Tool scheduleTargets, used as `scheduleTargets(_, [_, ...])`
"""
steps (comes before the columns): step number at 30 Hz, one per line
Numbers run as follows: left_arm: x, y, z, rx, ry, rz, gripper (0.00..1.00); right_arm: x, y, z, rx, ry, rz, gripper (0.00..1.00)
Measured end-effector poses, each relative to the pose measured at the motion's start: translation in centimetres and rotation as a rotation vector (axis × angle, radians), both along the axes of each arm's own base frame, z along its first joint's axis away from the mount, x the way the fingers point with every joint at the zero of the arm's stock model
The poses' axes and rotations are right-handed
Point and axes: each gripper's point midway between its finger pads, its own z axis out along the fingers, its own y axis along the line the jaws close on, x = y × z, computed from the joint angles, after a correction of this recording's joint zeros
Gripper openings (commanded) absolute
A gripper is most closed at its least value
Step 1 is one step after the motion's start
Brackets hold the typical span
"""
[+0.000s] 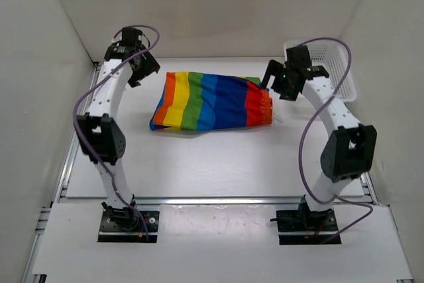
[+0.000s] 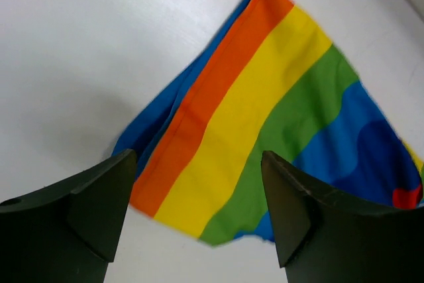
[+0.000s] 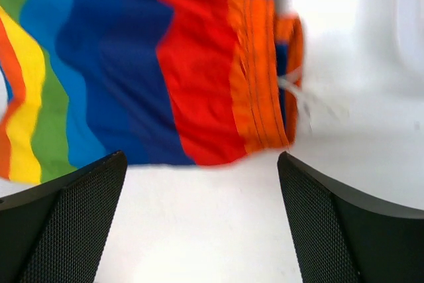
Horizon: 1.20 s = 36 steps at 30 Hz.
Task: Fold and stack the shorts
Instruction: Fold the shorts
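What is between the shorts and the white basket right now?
The right pincer, open, hangs between the shorts and the basket, over bare white table near the orange waistband; the top external view shows it.

Right wrist view: the shorts point(image 3: 165, 77) are running off the top and left edges, and blur is smearing the white drawstring point(image 3: 308, 97) beside the waistband.

Left wrist view: the right edge is cutting the cloth, and one finger point(image 2: 311, 223) of the left claw point(image 2: 197, 164) is hiding part of the blue stripe.

Overhead: the right arm point(image 1: 328, 101) is covering part of the basket point(image 1: 334, 54). The right claw point(image 1: 270, 72) is showing open.
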Motion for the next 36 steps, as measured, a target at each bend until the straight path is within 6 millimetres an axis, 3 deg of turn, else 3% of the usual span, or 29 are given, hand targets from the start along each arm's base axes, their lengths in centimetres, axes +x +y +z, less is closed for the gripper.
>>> scheduleTargets(2, [-2.9,0.0,0.3,-0.004,0.021,-0.019,0.96,-2.2,-0.3,-0.6,0.004,0.018,0.005,1.0])
scheduleTargets(4, [-5.8,-0.2,-1.0,-0.015,0.063,-0.041,1.0,-4.0,-0.5,-2.4,0.012,0.06,0.01,1.0])
scheduleTargets(8, [-9.7,-1.0,-8.3,-0.043,0.249,-0.086,1.0,-6.2,-0.3,-6.7,0.036,0.185,0.011,1.0])
scheduleTargets(12, [-11.7,-1.4,-15.4,-0.058,0.44,-0.1,1.0,-5.5,0.1,-9.0,0.05,0.225,-0.005,1.0])
scheduleTargets(15, [-11.8,-1.6,-17.8,-0.065,0.49,-0.104,0.92,-4.7,0.1,-10.7,0.036,0.245,-0.02,0.98])
scheduleTargets(17, [-11.8,-1.6,-18.3,-0.067,0.497,-0.105,0.76,-3.8,0.1,-11.9,0.013,0.257,-0.033,0.95])
scheduleTargets(18, [-11.7,-1.7,-18.4,-0.069,0.495,-0.105,0.39,-3.2,0.2,-12.5,0.004,0.26,-0.038,0.85])
scheduleTargets(19, [-11.6,-1.7,-18.4,-0.07,0.491,-0.101,0.14,-2.7,0.2,-12.9,-0.006,0.259,-0.041,0.81])
scheduleTargets(20, [-11.4,-1.7,-18.4,-0.07,0.486,-0.102,0.1,-2.3,0.3,-13.5,-0.016,0.262,-0.047,0.74])
scheduleTargets(21, [-11.2,-1.6,-18.3,-0.072,0.48,-0.1,0.1,-2.1,0.5,-13.9,-0.027,0.265,-0.048,0.58])
scheduleTargets(24, [-11.2,-1.1,-18.5,-0.075,0.478,-0.086,0.1,-2.1,1.0,-14.9,-0.076,0.272,-0.041,0.33])
scheduleTargets(25, [-11.3,-0.7,-18.6,-0.078,0.475,-0.075,0.1,-2.2,1.2,-15.1,-0.09,0.271,-0.037,0.18])
scheduleTargets(27, [-12.2,0.3,-18.8,-0.082,0.488,-0.047,0.1,-2.4,1.7,-15.1,-0.109,0.266,-0.029,0.03])
scheduleTargets(31, [-15.0,2.1,-18.1,-0.093,0.495,0.005,0.1,-3.3,2.9,-15.3,-0.118,0.265,-0.003,0.0])
scheduleTargets(34, [-17.7,2.7,-16.8,-0.103,0.485,0.028,0.1,-5.4,3.2,-15.3,-0.122,0.275,0.015,0.0])
scheduleTargets(36, [-19.3,2.8,-15.9,-0.105,0.468,0.032,0.1,-7.6,3.0,-15.2,-0.132,0.286,0.027,0.14])
